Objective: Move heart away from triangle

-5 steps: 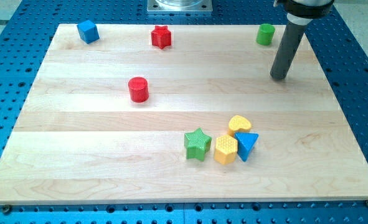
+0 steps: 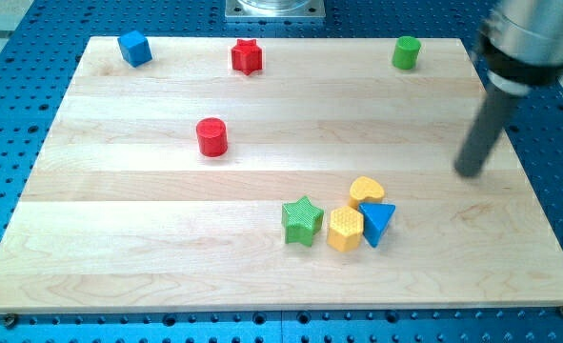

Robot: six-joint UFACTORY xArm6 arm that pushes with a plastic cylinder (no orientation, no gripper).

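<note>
The yellow heart (image 2: 366,191) lies at the lower right of the wooden board (image 2: 167,238), touching the blue triangle (image 2: 377,223) just below it. A yellow hexagon (image 2: 345,229) sits against the triangle's left side, and a green star (image 2: 302,220) is left of that. My tip (image 2: 469,171) is on the board to the right of the heart, about a hundred pixels away and slightly higher, touching no block. The rod is blurred by motion.
A red cylinder (image 2: 211,136) stands left of centre. Along the view's top edge are a blue cube (image 2: 133,48), a red star (image 2: 247,56) and a green cylinder (image 2: 407,52). The board's right edge is close to my tip.
My tip has moved right and toward the view's bottom, from near the green cylinder to level with the heart's upper side. No block has moved.
</note>
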